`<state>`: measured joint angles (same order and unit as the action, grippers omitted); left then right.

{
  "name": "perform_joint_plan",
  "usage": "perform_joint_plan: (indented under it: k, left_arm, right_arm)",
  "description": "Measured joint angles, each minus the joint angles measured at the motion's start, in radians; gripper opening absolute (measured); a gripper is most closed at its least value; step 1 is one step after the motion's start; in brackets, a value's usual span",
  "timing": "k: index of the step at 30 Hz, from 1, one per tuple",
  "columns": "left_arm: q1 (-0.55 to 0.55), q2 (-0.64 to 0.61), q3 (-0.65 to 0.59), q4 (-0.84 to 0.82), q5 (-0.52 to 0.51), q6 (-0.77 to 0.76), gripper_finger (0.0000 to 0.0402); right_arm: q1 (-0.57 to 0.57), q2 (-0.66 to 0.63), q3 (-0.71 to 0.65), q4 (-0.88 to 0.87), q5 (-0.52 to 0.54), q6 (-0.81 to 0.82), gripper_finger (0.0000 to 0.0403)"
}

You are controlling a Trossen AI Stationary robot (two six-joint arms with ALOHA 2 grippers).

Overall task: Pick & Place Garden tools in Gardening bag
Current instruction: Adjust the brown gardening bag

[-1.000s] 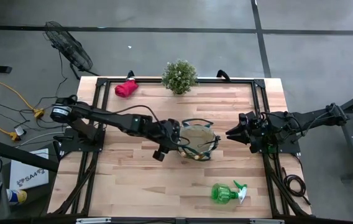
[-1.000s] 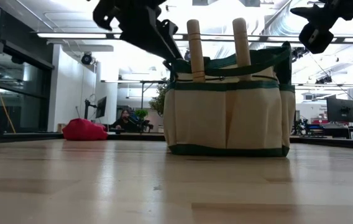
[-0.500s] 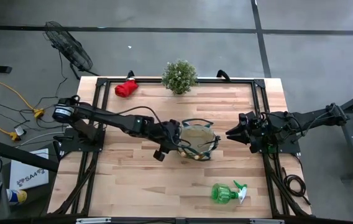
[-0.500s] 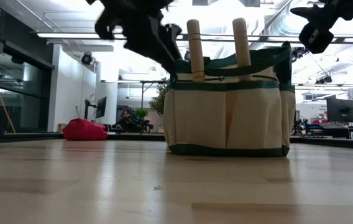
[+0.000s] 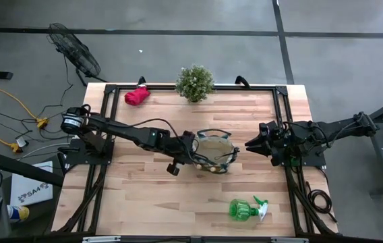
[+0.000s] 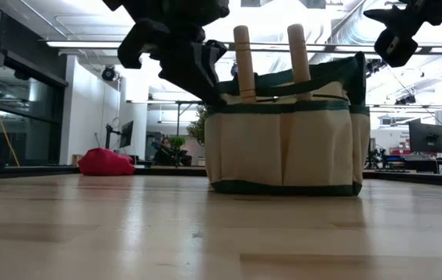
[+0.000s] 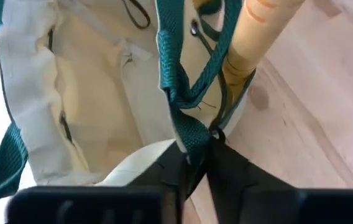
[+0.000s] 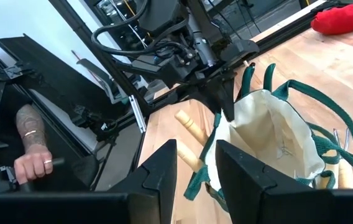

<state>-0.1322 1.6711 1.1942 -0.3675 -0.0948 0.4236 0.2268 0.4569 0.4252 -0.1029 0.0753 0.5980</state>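
At the middle of the high view the gardening bag point(image 5: 215, 152) stood upright on the wooden counter point(image 5: 144, 192), and the left claw point(image 5: 193, 154) met its left rim, fingers pinched narrow on a dark green loop handle point(image 7: 186, 118) and the fabric edge. Two wooden trowel handles point(image 6: 243, 61) rose from the bag's outer pockets in the low view. The right claw point(image 5: 251, 144) hovered just right of the bag, apart from it, its fingers slightly spread and holding nothing. The green spray bottle point(image 5: 245, 209) lay on its side toward the lower right of the counter, the red glove bundle point(image 5: 135, 96) sat at the upper left corner, and a small potted plant point(image 5: 195, 82) stood at the top edge.
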Motion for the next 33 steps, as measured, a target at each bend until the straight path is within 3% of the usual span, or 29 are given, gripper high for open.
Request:
perform_joint_plan:
  k: [4,22,33]
  left_arm:
    - [0.0,-0.002,0.001,-0.042,-0.003,0.046,0.0007]
    - [0.03,-0.118,-0.001,-0.389,0.013,0.504,0.0001]
    - [0.143,-0.17,-0.001,-0.586,-0.015,0.575,0.0]
  right_arm:
    - [0.0,0.0,0.0,0.0,0.0,0.0,0.0103]
    - [0.0,0.0,0.0,0.0,0.0,0.0,0.0103]
    - [0.0,0.0,0.0,0.0,0.0,0.0,0.0103]
